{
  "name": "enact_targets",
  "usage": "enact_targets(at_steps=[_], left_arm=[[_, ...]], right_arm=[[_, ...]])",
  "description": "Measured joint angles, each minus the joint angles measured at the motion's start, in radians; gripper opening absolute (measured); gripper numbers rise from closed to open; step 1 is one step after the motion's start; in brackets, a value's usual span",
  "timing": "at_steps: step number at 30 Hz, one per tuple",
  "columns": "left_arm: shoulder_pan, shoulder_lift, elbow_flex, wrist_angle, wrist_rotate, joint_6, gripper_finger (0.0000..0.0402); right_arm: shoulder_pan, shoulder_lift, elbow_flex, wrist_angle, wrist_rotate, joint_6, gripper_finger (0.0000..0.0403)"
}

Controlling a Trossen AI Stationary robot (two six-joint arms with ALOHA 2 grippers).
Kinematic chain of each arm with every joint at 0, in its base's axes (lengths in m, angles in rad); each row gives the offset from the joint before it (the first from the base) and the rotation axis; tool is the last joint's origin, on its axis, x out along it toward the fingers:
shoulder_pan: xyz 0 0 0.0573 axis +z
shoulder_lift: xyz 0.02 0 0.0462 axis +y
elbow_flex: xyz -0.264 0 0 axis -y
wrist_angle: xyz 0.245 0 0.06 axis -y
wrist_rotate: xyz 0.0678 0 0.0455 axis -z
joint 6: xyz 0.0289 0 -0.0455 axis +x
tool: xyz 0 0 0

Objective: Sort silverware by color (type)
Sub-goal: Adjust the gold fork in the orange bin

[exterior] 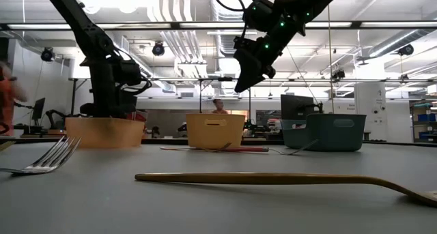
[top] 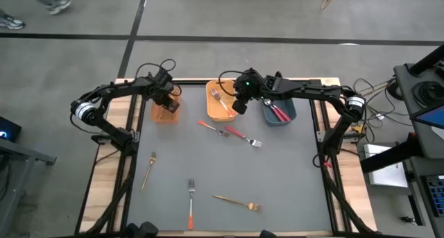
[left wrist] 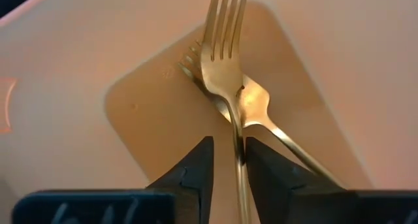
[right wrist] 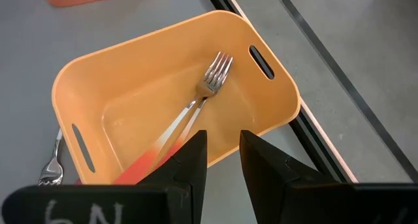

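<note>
**Two claws over the bins, forks still on the desk**

While the left claw (left wrist: 227,160) reaches down into the peach bin (top: 166,110), its fingers sit narrowly either side of a gold fork (left wrist: 225,51), which lies over a second gold fork (left wrist: 258,110) on the bin floor; whether it grips cannot be told. The right claw (right wrist: 223,157) hangs above the yellow bin (right wrist: 274,87), fingers a little apart and holding nothing, over an orange-handled fork (right wrist: 189,119) inside. Red-handled forks (top: 277,113) lie in the blue bin (top: 290,115). Another red one and an orange one lie mid-desk (top: 291,175). Near the front edge are two gold forks (top: 237,202) and an orange one (top: 191,203).
</note>
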Motion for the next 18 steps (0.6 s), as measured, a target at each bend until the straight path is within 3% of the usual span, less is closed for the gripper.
enact_targets(at_steps=[7, 18], left_arm=[[0.000, 0.000, 0.000, 0.007, 0.000, -0.010, 0.0006], [0.000, -0.012, 0.020, -0.014, -0.001, -0.026, 0.0001]], right_arm=[[0.000, 0.000, 0.000, 0.000, 0.000, 0.000, 0.0082], [0.000, 0.000, 0.000, 0.000, 0.000, 0.000, 0.0082]])
